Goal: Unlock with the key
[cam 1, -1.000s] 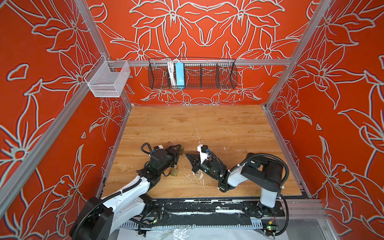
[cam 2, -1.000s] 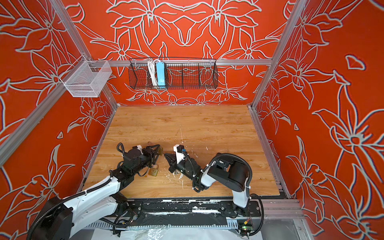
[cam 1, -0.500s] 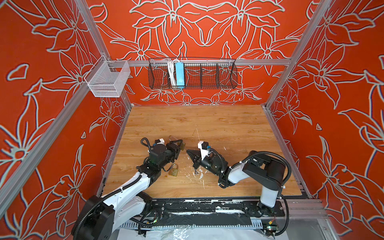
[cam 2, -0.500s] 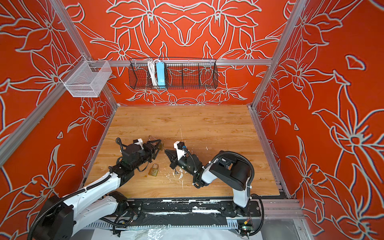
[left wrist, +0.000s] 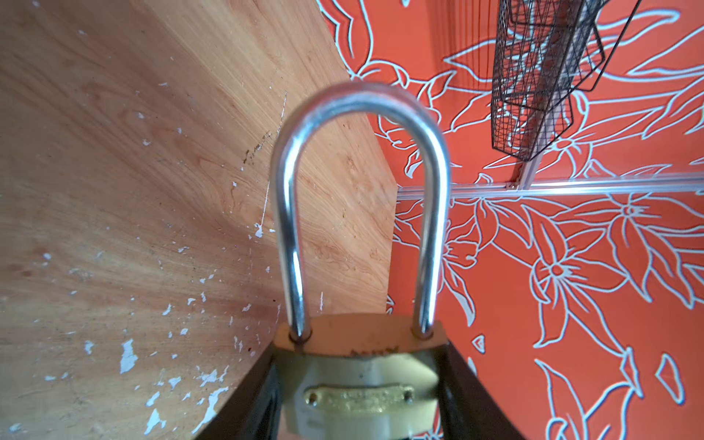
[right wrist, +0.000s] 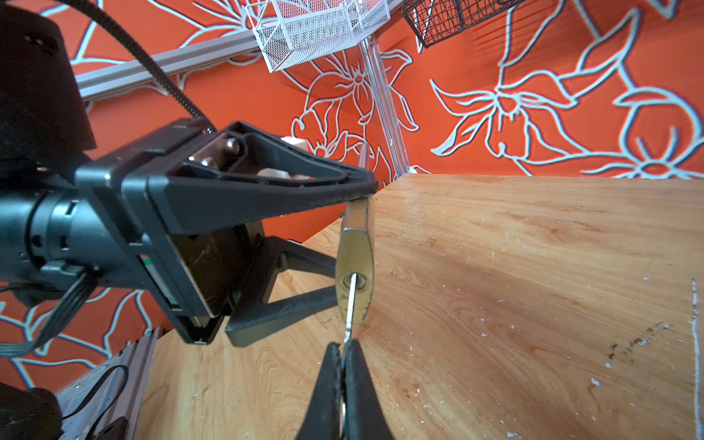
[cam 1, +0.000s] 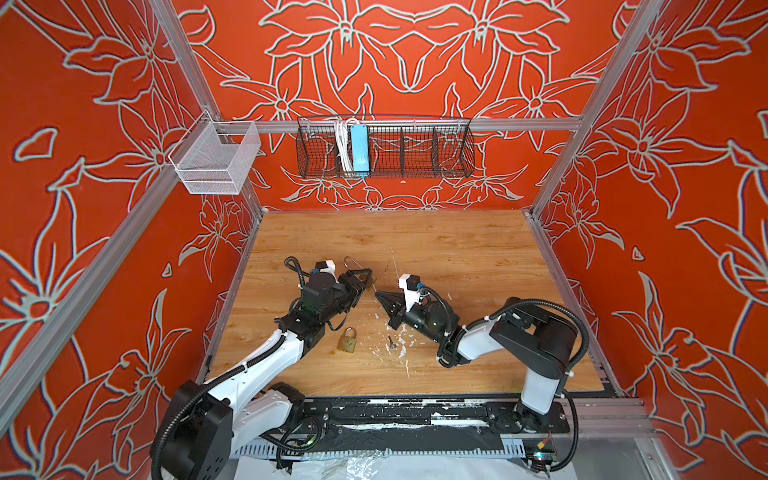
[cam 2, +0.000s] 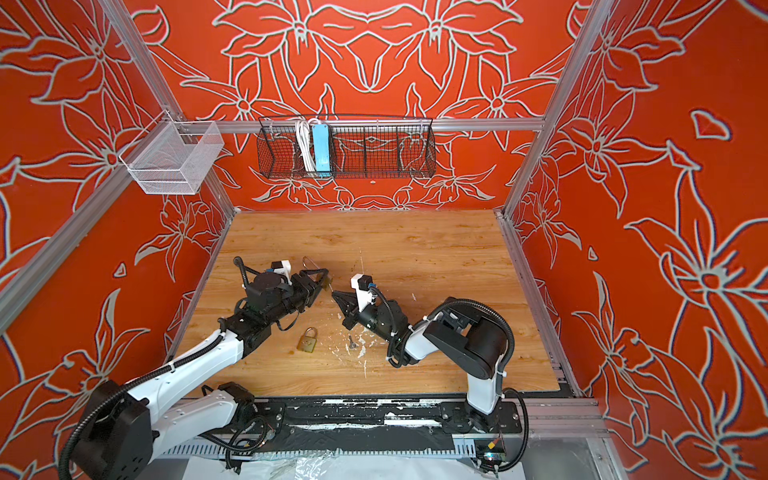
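The left pincer (cam 1: 362, 279) gripped the brass padlock (left wrist: 362, 381) by its body, with one finger on each side. The steel shackle (left wrist: 358, 99) pointed away from this pincer, and both of its legs went into the body. The right pincer (right wrist: 344, 348) was closed on the key (right wrist: 349, 304), whose blade sat in the keyhole of the padlock, directly ahead of the pincer's tips. A second padlock (cam 1: 348, 340) and a loose key (cam 1: 392, 341) lay on the counter (cam 1: 457, 257), nearer the robot's base than both pincers and between the two arms.
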